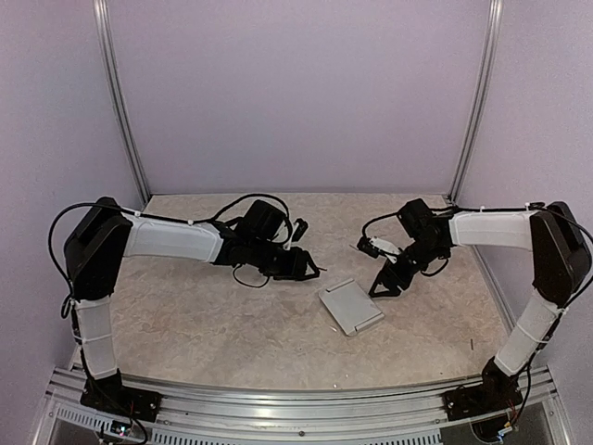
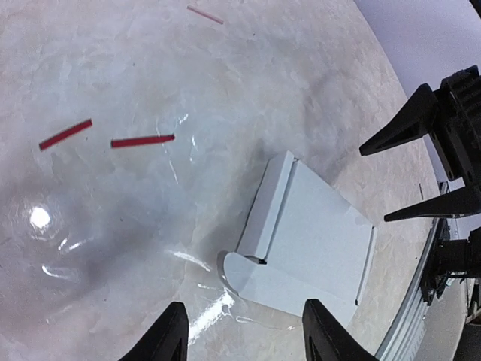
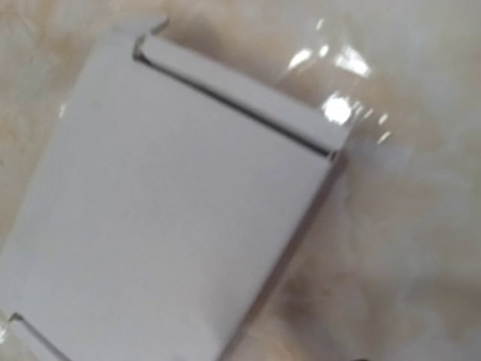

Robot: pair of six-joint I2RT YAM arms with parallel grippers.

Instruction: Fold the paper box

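On the marbled tabletop [image 1: 213, 324], the paper box [image 1: 350, 306] is seen lying flat, roughly midway between the two arms and a little nearer the front edge than either gripper. It is assembled into a slim pale grey-white rectangle and set at an angle to the table edge. In the left wrist view a narrow panel is seen running along one short end, and a rounded tab [image 2: 234, 272] is seen sticking out at one corner. In the right wrist view, which is blurred, the box fills most of the picture, and a seam is seen along one short end with a small notch at its corner. The left gripper [image 1: 310, 270] is held just off the box's far left corner; its fingers [image 2: 171, 335] are spread apart and nothing is gripped between them. The right gripper [image 1: 383, 287] is held just beside the box's far right corner, its jaws likewise parted and nothing held. Neither gripper is seen touching the box. Three short red strips [image 2: 143, 141] are seen lying on the table, well apart from the box.
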